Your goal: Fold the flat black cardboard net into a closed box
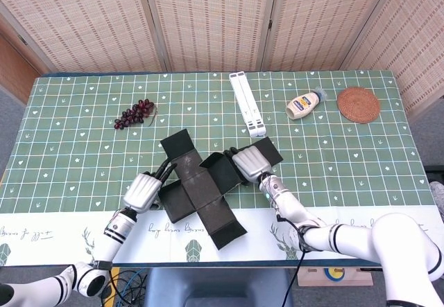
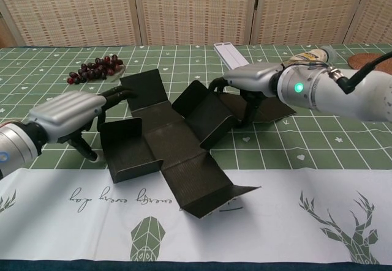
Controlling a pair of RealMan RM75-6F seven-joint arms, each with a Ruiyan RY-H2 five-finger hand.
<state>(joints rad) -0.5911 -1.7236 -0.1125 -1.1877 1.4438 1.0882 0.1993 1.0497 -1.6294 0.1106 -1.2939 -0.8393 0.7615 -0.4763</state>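
Now black cardboard net (image 1: 201, 186) half-raised, left robot hand (image 1: 143, 191) touching flap, right robot hand (image 1: 251, 162) gripping panel.

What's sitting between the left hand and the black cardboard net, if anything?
Nothing visible. The left hand is already at the left flap of the black cardboard net, fingers reaching its edge. The grapes lie farther back on the table, clear of that path.

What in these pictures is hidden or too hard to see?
- Right hand: in both views its own back covers where the fingers meet the black net.
- Left hand: fingertip contact with the net is unclear, dark against dark.
- Bottle label: too small to read in the head view; cut off by the right arm in the chest view.
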